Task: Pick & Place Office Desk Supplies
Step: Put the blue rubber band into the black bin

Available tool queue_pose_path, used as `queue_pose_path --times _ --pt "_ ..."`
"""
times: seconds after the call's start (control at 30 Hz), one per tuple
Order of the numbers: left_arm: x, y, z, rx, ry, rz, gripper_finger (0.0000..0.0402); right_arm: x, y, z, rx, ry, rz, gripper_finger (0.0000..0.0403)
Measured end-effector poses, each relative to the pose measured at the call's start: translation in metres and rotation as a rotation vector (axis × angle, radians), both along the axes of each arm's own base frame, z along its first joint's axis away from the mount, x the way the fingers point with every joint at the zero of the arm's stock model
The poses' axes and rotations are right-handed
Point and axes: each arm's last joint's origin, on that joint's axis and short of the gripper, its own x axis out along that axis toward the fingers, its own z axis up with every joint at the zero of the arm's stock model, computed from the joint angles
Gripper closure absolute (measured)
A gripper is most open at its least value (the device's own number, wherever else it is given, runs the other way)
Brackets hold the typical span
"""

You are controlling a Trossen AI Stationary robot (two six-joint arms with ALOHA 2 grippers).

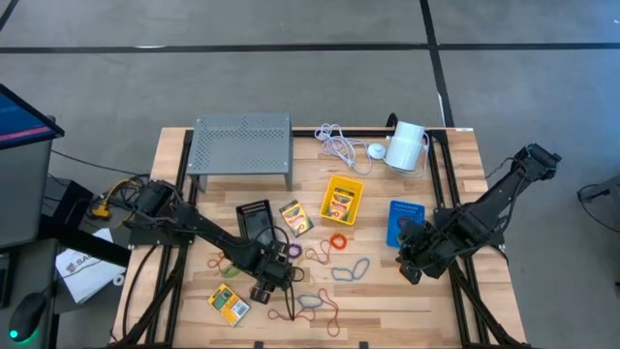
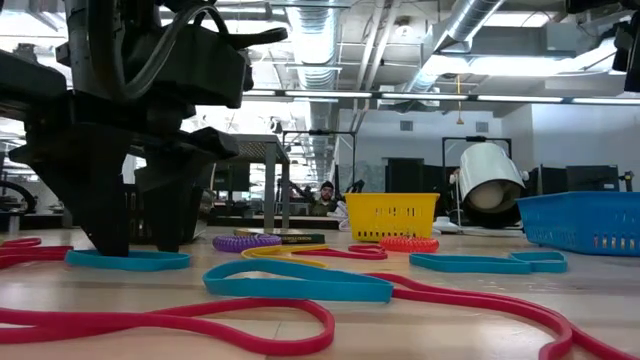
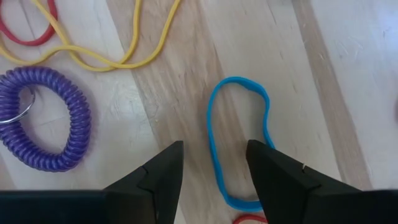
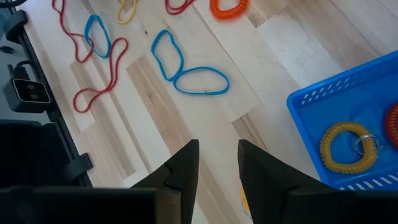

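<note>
Bright even overhead light; low view backlit, ceiling lights glaring, foreground bands blurred; soft shadows.

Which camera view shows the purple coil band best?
The left wrist view: the purple coil band fills the frame's side, with its coils and metal ring clear. The high view shows only a small purple spot beside the left tool. The low view shows it edge-on. The right wrist view does not show it.

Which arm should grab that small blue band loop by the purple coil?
Left. The left gripper is open and down at the table, its fingers straddling one side of the blue band beside the purple coil. The right gripper hangs near the blue bin, farther off.
</note>
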Motion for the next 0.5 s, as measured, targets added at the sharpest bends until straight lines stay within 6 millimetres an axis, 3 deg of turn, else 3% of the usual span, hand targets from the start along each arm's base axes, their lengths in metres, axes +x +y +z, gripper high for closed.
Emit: queue_pose_path --times 0.27,0.5 --pt "0.0 -0.0005 -0.001 0.0 0.0 -0.003 0.028 0.0001 0.0 0.0 -0.001 -0.001 0.002 0.0296" --pt "0.0006 -0.0007 -0.0014 -0.008 -0.005 0.008 0.0386 0.0001 0.0 0.0 -0.001 -0.001 0.002 0.0296"
